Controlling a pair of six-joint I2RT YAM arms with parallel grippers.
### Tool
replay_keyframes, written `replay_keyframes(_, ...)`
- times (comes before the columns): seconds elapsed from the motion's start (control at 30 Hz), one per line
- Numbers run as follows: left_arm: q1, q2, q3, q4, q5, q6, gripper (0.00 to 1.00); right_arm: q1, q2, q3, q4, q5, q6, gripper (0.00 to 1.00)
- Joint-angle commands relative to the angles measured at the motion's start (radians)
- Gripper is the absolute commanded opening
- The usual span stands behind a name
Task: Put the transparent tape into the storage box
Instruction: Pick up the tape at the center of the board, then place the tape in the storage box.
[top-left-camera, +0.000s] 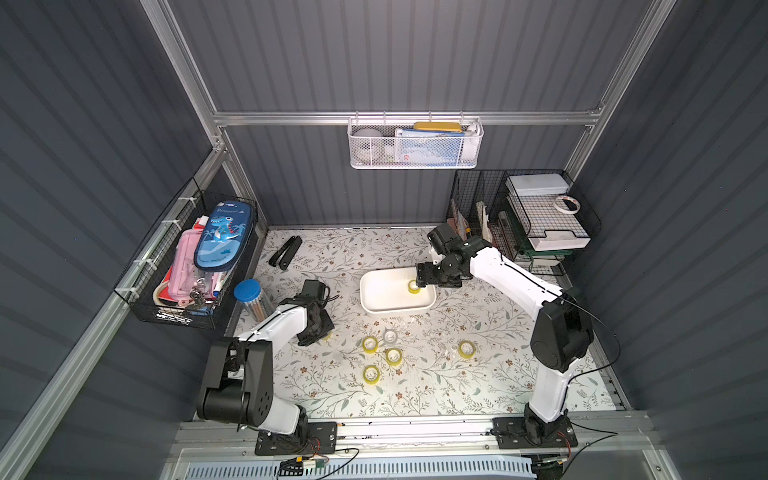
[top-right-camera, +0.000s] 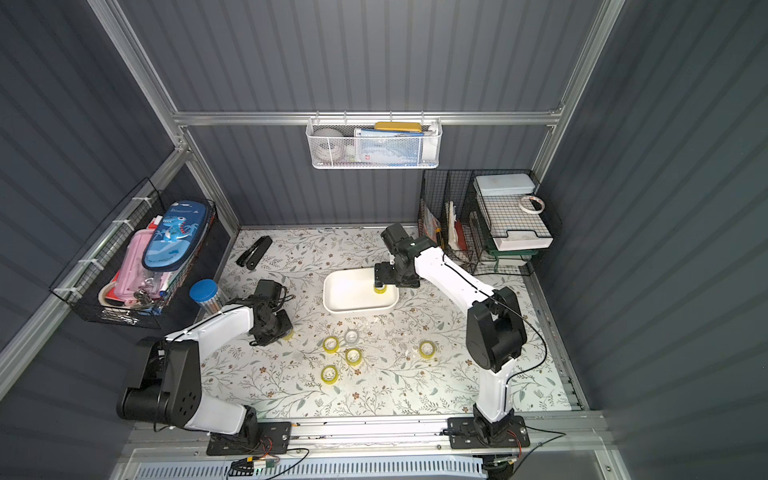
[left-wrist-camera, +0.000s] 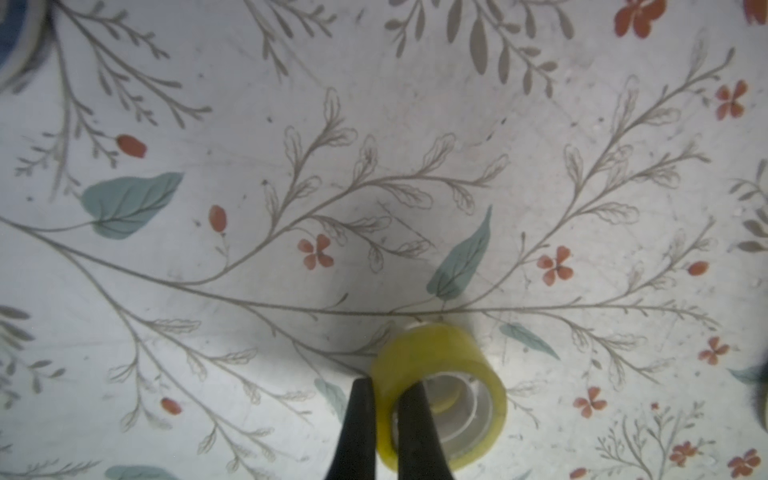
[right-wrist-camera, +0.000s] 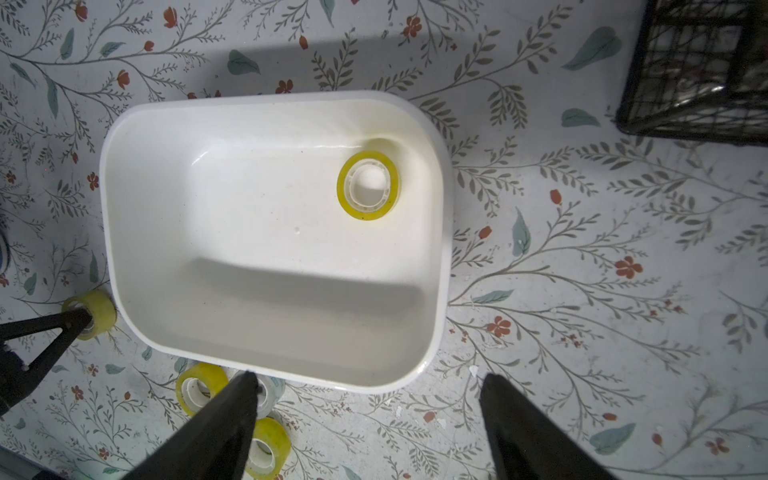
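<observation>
In the storage box (right-wrist-camera: 270, 232) sits one tape roll (right-wrist-camera: 343, 189); outside, six.

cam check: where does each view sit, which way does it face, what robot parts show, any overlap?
Top views: high over the front edge, looking down and back across the floral table; left arm and right arm whole.
Left wrist: on the left arm, looking down at the table; left claw shut on a yellow tape roll.
Right wrist: on the right arm, looking down into the storage box and the lone roll inside; right claw open.
Shared: right wrist also shows the left claw and its roll.
</observation>
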Motion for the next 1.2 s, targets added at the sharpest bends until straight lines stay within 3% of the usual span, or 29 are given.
replay_keyframes(0.0, 0.006, -0.074, 0.097, -0.084, -0.032, 0.041, 0.00, -0.018, -0.029, 0.007, -0.032, 0.020, -0.003, 0.91)
replay_keyframes(0.17, 0.005, -0.079, 0.278, -0.149, -0.029, 0.126, 0.00, -0.046, -0.059, -0.030, -0.043, 0.016, 0.010, 0.99)
replay_keyframes(0.3, -0.015, -0.028, 0.418, -0.152, 0.052, 0.147, 0.00, -0.073, -0.106, -0.092, -0.035, 0.012, 0.019, 0.99)
replay_keyframes(0.6, -0.208, 0.312, 0.760, -0.156, 0.141, 0.195, 0.00, -0.090, -0.174, -0.205, -0.048, 0.038, 0.048, 0.99)
replay_keyframes(0.83, -0.256, 0.540, 0.898, -0.133, 0.179, 0.197, 0.00, -0.102, -0.228, -0.286, -0.062, 0.064, 0.060, 0.99)
replay_keyframes(1.17, -0.311, 0.719, 1.015, -0.131, 0.184, 0.202, 0.00, -0.127, -0.248, -0.359, -0.062, 0.077, 0.071, 0.99)
